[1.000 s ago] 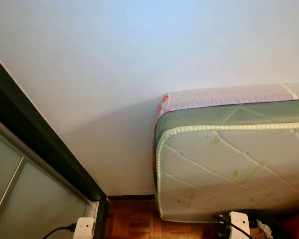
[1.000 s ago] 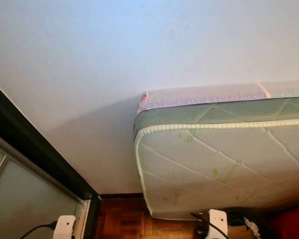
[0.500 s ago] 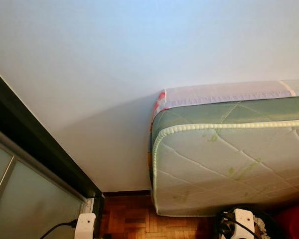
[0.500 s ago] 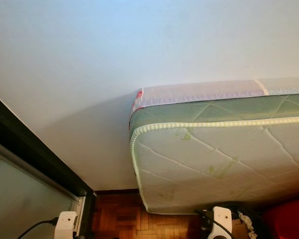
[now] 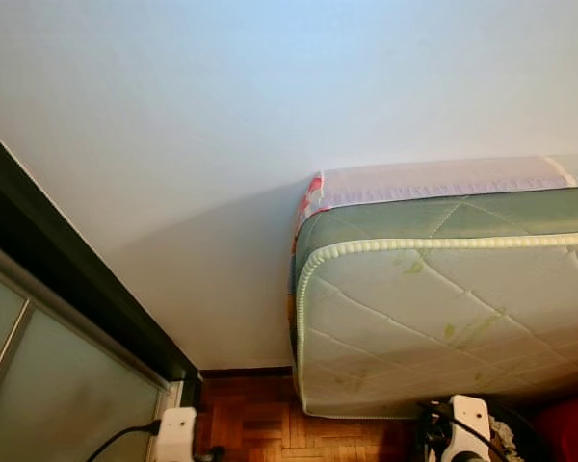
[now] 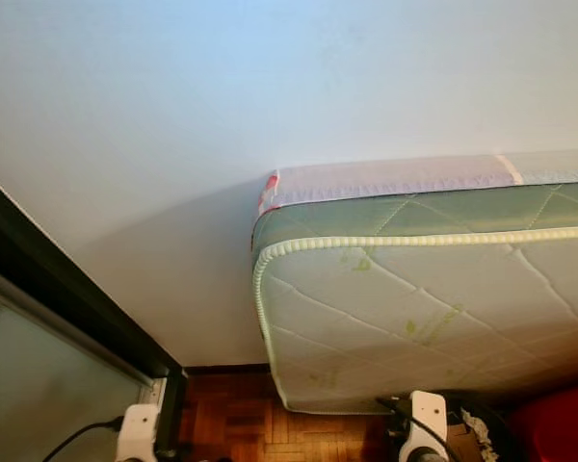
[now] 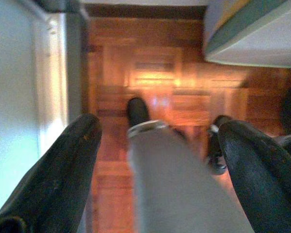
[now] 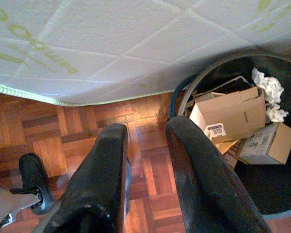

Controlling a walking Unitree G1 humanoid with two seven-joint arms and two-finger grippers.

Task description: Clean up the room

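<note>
A white wall (image 5: pixel 222 125) takes up most of the head views. A quilted mattress (image 5: pixel 443 318), pale with green piping and faint green marks, leans against the wall; a strip of patterned fabric (image 5: pixel 433 180) runs along its upper edge. Parquet floor (image 5: pixel 260 423) lies below, with a dark baseboard (image 5: pixel 246 372) at the wall's foot. To the left, a dark door frame (image 5: pixel 67 269) borders a frosted glass panel (image 5: pixel 48 395).

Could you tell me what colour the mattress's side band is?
Green, on the mattress; clearest in the left eye view.
</note>
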